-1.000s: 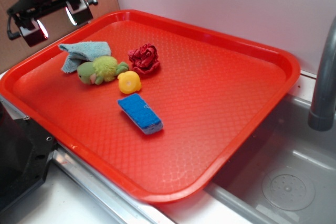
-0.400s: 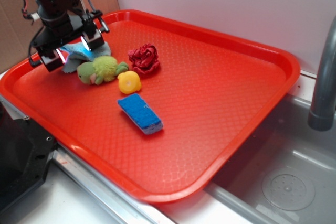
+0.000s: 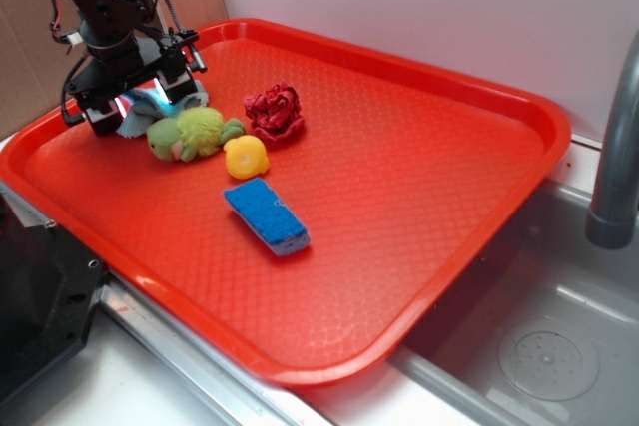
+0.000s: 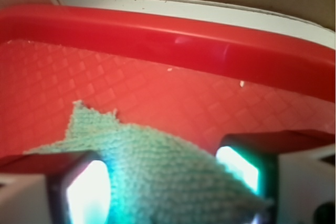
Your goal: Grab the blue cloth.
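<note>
The claw sits low at the upper left of the exterior frame, down over the blue cloth, which lies near the far left corner of the red tray. Only a small patch of the pale teal terry shows there between and beneath the black fingers.

In the wrist view the blue cloth fills the lower middle of the frame, with one glowing finger pad at the lower left and the other at the lower right. The claw is spread, its pads standing on either side of the cloth with fabric between them; whether they press the cloth yet cannot be told. A pointed corner of the cloth sticks up toward the tray's raised rim, which runs across the top of that view.

Just right of the cloth in the exterior frame lies a green plush toy, touching or nearly touching it. A yellow toy rests just beside the plush, a dark red fabric rosette sits behind them, and a blue sponge lies apart, nearer the frame's middle. The tray rests on the counter beside a steel sink.
</note>
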Robot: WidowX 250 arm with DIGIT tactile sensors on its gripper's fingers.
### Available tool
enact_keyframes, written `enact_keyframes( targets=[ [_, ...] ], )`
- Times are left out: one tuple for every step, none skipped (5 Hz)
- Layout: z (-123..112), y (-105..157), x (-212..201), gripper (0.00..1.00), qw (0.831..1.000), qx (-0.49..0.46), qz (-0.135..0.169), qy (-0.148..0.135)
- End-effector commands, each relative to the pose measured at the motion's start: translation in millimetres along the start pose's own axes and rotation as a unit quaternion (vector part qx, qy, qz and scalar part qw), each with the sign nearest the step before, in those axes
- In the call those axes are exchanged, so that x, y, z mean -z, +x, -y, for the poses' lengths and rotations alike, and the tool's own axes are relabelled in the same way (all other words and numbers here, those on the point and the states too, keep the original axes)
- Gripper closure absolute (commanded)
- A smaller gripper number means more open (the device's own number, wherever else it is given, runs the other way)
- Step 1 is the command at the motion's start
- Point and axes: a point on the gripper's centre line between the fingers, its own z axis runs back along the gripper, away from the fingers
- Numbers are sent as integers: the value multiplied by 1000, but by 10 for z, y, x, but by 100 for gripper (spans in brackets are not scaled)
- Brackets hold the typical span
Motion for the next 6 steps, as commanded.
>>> enact_keyframes(
  targets=[
    [-35,83,-251,100,999,40,-26,-1],
    [65,141,-427,100,994,96,-58,18],
    [252,23,-789,100,974,201,-105,-7],
    [420,-133,-1174,100,936,312,-162,-14],
    [479,-264,-1497,100,907,375,-191,-29],
    [529,-346,-1826,100,880,425,-204,-57]
  ],
)
